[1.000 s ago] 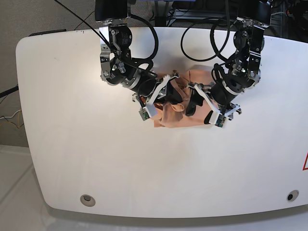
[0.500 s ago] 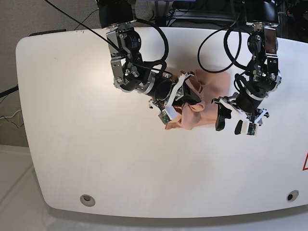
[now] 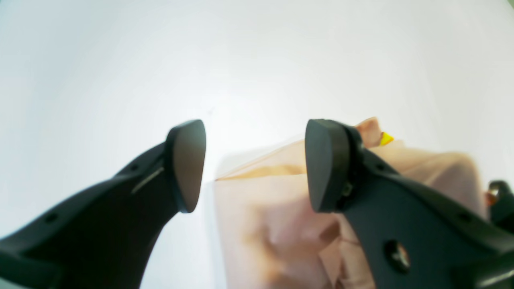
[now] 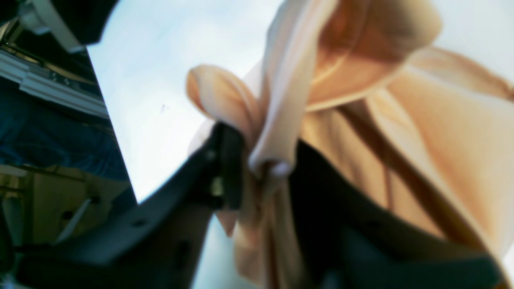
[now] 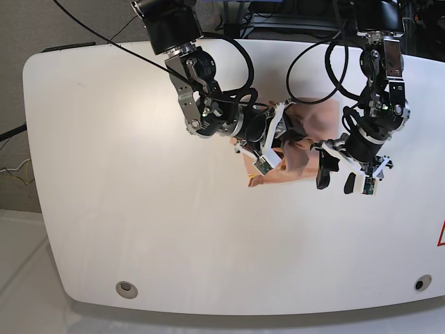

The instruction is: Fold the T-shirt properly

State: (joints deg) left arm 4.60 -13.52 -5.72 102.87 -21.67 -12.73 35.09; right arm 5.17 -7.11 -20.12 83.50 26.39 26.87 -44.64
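- landmark = the t-shirt, a bunched peach heap on the white table, sitting toward the far edge, a bit right of the table's middle.
- far left of the shirt: bare tabletop; a dark cable runs in from the back left corner toward the arms.
- just left of the shirt: right arm reaches in from the back and slants down to the shirt's middle.
- right gripper sits over the shirt's middle w/ cloth in it. in the wrist view a rolled fold of fabric passes between the two black fingers, which stand only a little apart w/ cloth filling the gap. so it has hold of the shirt, though the view is blurred.
- shirt itself: crumpled, not flat; a fold is pulled up around that gripper, the rest lies on the table behind it and to both sides. a lower corner pokes out toward the table's near side.
- small yellow mark shows on the shirt's far edge in the left wrist view.
- right of the shirt: left gripper is just past the shirt's right edge, near side, tips pointing down at the table.
- its fingers are spread wide w/ nothing between them, only white table and the shirt's edge beyond.
- left arm comes down from the back, right of the shirt.
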